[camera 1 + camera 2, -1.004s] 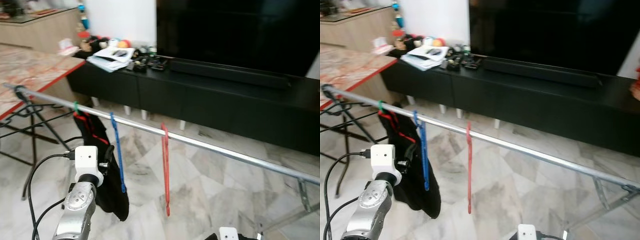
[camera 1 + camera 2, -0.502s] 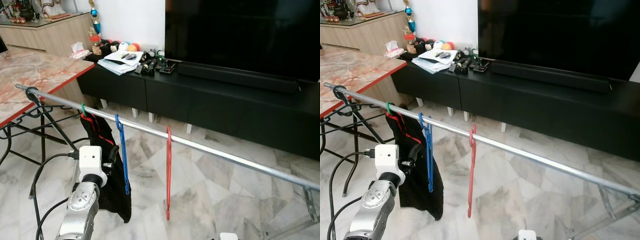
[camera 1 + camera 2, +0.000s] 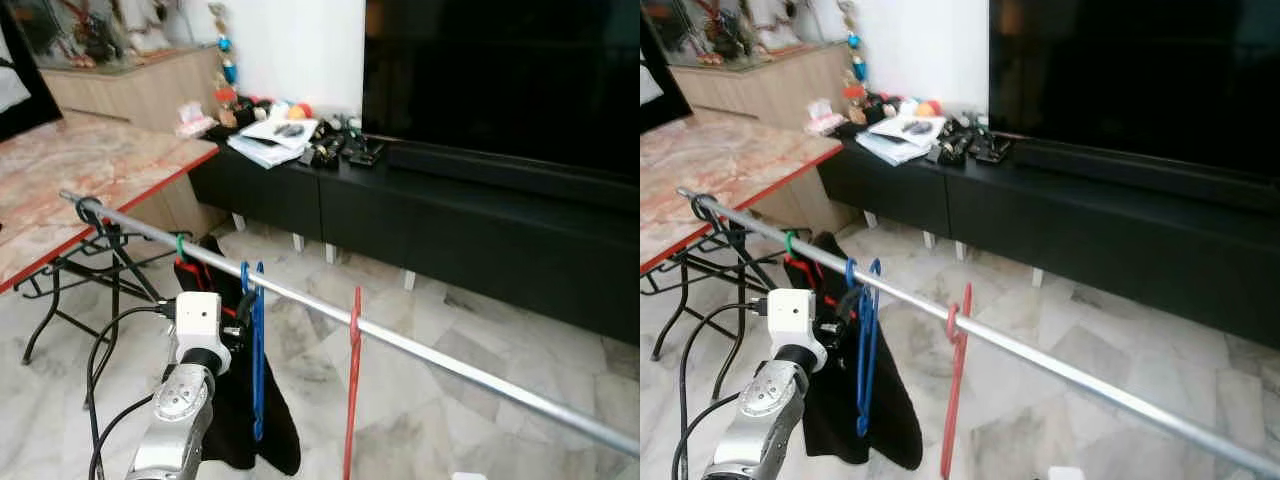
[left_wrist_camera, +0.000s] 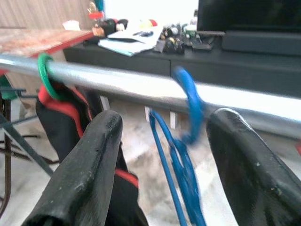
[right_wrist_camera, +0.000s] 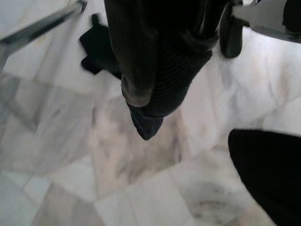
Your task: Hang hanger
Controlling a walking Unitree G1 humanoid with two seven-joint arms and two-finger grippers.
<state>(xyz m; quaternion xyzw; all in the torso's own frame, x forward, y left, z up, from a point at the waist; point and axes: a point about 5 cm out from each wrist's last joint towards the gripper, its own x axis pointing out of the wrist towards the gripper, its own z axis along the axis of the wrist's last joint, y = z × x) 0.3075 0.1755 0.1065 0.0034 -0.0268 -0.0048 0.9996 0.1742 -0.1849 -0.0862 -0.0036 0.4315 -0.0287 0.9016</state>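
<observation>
Our left claw [image 4: 164, 165] spread open by blue hanger [image 4: 186, 141] on metal rail [image 3: 420, 350]; right claw state unclear. Marble floor [image 3: 320, 320], black TV cabinet [image 3: 480, 225], marble-top desk [image 3: 90, 170].

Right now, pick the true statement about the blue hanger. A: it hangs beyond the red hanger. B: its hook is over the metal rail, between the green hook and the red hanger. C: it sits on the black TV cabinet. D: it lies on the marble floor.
B: the blue hanger hooks over the metal rail, between the green hook and the red hanger.
</observation>
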